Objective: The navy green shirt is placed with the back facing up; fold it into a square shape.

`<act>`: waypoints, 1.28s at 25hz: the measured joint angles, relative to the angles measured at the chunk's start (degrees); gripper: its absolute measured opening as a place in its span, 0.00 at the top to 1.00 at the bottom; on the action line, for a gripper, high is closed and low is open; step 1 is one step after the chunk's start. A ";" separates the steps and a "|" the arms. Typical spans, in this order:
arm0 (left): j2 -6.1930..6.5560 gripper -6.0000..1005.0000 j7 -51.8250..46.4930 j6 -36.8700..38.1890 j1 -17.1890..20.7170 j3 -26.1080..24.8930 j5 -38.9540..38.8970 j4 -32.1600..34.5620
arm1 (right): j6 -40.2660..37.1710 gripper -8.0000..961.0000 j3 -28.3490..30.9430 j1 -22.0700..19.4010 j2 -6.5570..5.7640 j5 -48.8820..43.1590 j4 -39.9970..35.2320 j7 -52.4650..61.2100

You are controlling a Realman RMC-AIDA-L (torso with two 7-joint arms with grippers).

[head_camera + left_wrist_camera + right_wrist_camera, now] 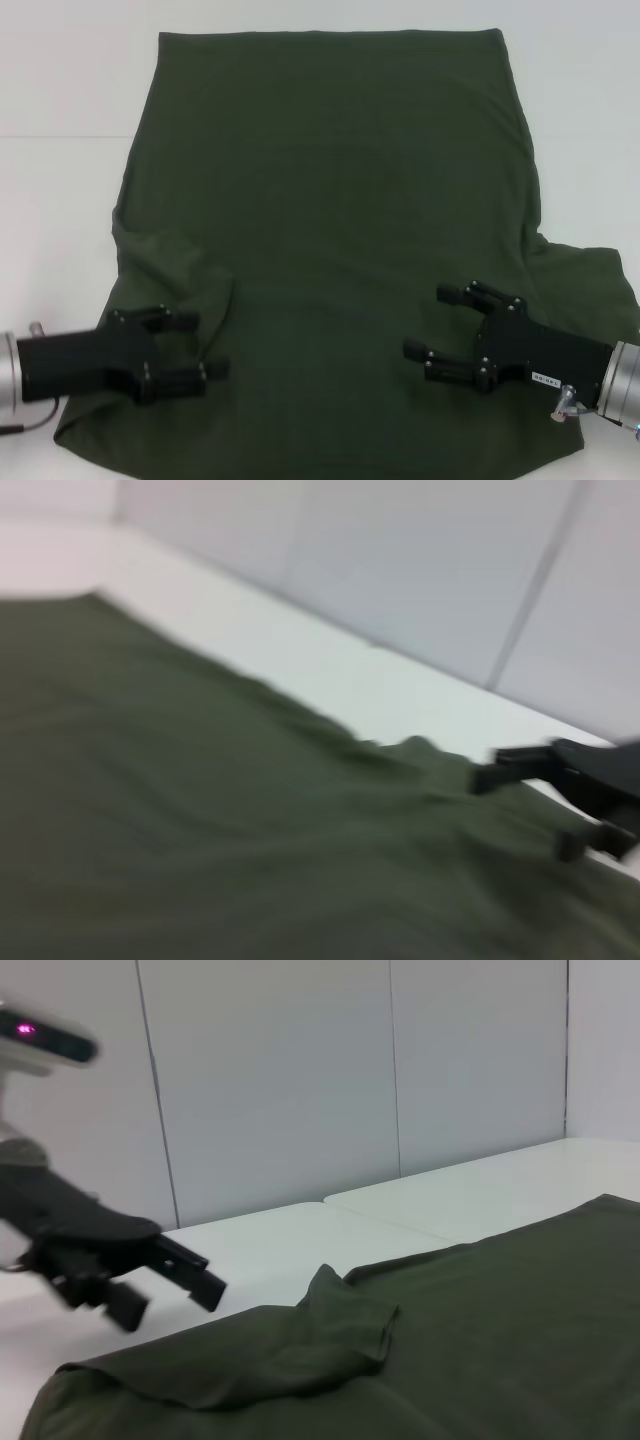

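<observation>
2 grippers hover over near end of navy green shirt [330, 230], spread flat, plain side up on white table [60, 90]. Left gripper [205, 345] & right gripper [425, 320] both splayed, holding nothing; likely right gripper goes for right sleeve next. Left sleeve [165, 265] already folded in.

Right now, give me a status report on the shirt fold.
Left gripper and right gripper open, over the near shoulders. Navy green shirt flat, back up, left sleeve folded in. Nothing in the way.

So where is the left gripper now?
In the head view the left gripper is low on the robot's left, open over the near left part of the navy green shirt, just below the folded-in left sleeve.
</observation>
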 joint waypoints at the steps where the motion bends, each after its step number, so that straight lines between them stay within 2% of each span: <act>1: -0.66 0.18 3.68 0.74 0.85 -0.31 -0.32 0.05 | 0.00 0.03 0.00 -0.03 0.00 0.01 0.00 -0.04; 4: -1.72 0.17 10.32 1.15 2.55 -0.66 -1.12 0.34 | 0.01 0.03 0.00 -0.16 0.00 0.06 0.00 -0.09; 10: -1.41 0.17 11.29 1.07 3.00 -0.67 -0.72 0.00 | -1.73 0.03 1.60 -1.38 -0.49 1.47 -1.29 5.57; 13: -1.05 0.17 11.18 1.77 3.12 -0.71 -0.81 0.04 | -4.04 0.03 2.83 -3.91 -0.68 1.69 -7.14 16.89; 19: -0.85 0.17 11.47 2.69 3.22 -0.45 -0.66 0.29 | -6.49 0.03 2.75 -9.18 -1.05 -1.83 -24.07 45.06; 21: -0.76 0.17 11.59 2.99 3.23 -0.37 -0.65 0.36 | -8.07 0.03 3.12 -9.93 -1.81 -5.01 -28.74 54.47; 23: -0.54 0.17 11.66 3.34 3.24 -0.25 -0.64 0.42 | -10.29 0.03 3.31 -9.76 -3.59 -9.29 -31.55 64.58; 25: -0.36 0.17 11.72 3.74 3.24 -0.03 -0.62 0.42 | -13.07 0.03 3.66 -8.89 -5.80 -13.60 -32.25 72.86; 27: -0.28 0.17 11.79 3.87 3.22 0.71 -0.57 0.42 | -15.06 0.03 4.70 -8.10 -7.47 -17.37 -32.22 79.31; 29: -0.21 0.17 11.90 3.87 3.24 1.51 -0.38 0.42 | -16.12 0.03 6.53 -7.56 -8.35 -20.72 -32.72 84.28; 32: -0.14 0.17 12.21 3.99 3.22 1.92 -0.08 0.55 | -16.40 0.04 9.39 -6.78 -8.85 -25.56 -34.58 89.90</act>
